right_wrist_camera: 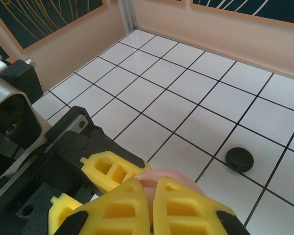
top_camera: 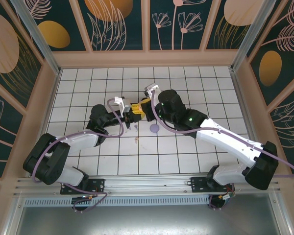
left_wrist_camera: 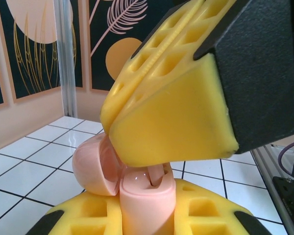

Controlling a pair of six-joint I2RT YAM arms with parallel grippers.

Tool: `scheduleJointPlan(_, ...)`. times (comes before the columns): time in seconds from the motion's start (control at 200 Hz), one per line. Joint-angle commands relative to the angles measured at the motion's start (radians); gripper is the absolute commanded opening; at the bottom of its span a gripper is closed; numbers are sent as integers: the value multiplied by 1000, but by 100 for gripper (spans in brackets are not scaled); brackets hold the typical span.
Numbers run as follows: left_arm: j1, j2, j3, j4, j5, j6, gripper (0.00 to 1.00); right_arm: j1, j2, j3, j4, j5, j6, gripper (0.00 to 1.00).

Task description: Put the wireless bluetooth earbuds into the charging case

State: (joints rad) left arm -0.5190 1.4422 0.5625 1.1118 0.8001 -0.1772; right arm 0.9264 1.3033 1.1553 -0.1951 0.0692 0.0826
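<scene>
Left tool [left_wrist_camera: 147,218] gripping glossy pink charging case [left_wrist_camera: 144,203], lid [left_wrist_camera: 90,169] open

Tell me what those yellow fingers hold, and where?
The left fingers clamp the open pink case by its base; whether the right fingers hold anything cannot be told.

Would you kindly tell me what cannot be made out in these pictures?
- Left wrist view: the inside of the pink case, covered by the right gripper's fingers; whether an earbud sits inside is unclear.
- Right wrist view: the same case, mostly behind the yellow fingers.
- Top view: a speck on the tiles, too small to identify.
</scene>
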Motion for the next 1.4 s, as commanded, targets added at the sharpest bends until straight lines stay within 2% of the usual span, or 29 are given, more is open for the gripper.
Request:
scheduleJointPlan(0.0, -9, -62, 40, 219, 5, 7, 0, 32, 62, -23, -174, -100, -18, 6)
scheduleJointPlan(0.26, -9, -63, 40, 216, 5, 8, 0, 29, 48, -39, -184, -38, -2, 8)
scheduleJointPlan(0.34, -9, -62, 41, 216, 4, 8, 0, 26, 39, -30, -181, -21, 12, 20)
scheduleJointPlan(0.46, -9, -58, 36, 213, 2, 8, 0, 20, 20, 11, -182, -5, 42, 45)
scheduleJointPlan(0.741, -9, -37, 11, 242, -18, 7, 0, -17, -63, 143, -192, -49, 129, 69)
scheduleJointPlan(0.981, -9, -7, -20, 309, -70, 7, 0, -72, -170, 158, -187, -49, 267, 73)
scheduleJointPlan(1.111, -8, 5, -40, 338, -137, 30, 0, -87, -215, 127, -231, 5, 331, 74)
scheduleJointPlan(1.246, -7, 16, -57, 366, -196, 55, 0, -91, -231, 20, -254, 21, 417, 74)
scheduleJointPlan(1.396, -5, 12, -70, 378, -267, 84, 0, -89, -201, -127, -229, -19, 549, 70)
